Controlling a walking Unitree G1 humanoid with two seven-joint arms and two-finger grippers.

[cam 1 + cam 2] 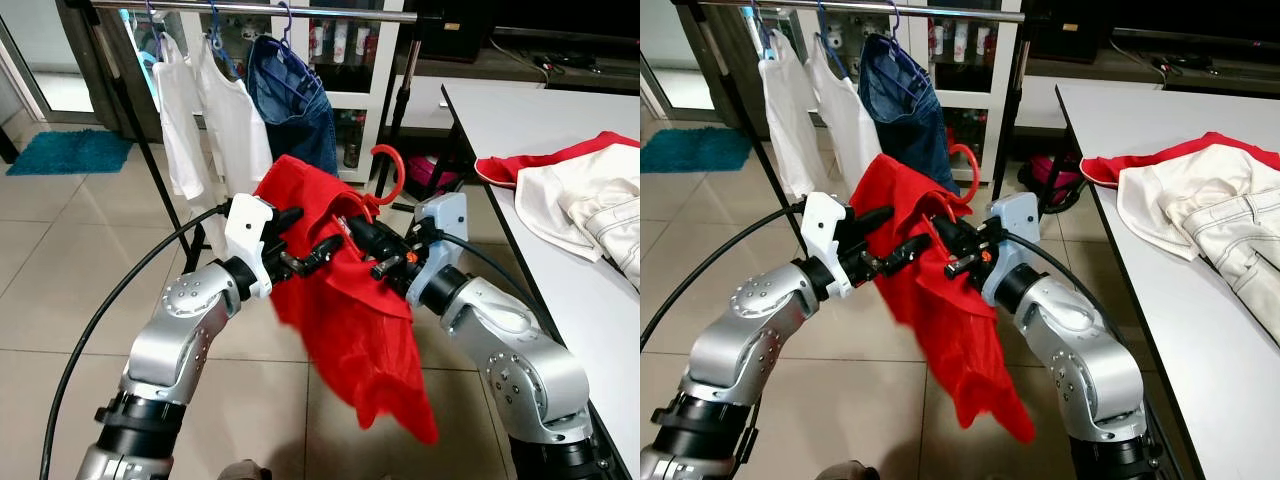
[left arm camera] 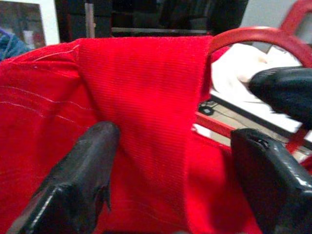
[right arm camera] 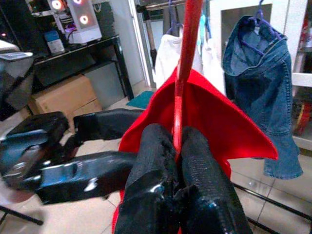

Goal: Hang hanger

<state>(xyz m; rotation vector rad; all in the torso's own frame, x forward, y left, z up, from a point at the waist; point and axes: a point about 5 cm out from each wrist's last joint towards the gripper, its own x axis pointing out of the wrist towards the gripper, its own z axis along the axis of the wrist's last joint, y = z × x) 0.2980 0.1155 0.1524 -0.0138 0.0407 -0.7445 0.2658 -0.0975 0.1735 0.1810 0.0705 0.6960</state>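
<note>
1. Hanger (image 1: pixel 388 172), red, sat mid-air between both arms w/ red shirt (image 1: pixel 350 320) draped on it, in front of clothes rail (image 1: pixel 300 10).
2. R gripper (image 3: pixel 178 146) was clenched on hanger's stem; hook pointed up.
3. L gripper (image 2: pixel 170 161) had fingers spread apart, straddling a fold of shirt fabric.
4. Rail held white tops (image 1: pixel 215 120) + jeans (image 1: pixel 300 110); table (image 1: pixel 590 300) at right w/ clothes.

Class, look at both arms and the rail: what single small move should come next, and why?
Probably close the left tool on the red garment. The right tool is shut on the red hanger's stem, the left tool is open at the red garment draped on it, and the hook sits well below the rail, beside the hung jeans.
</note>
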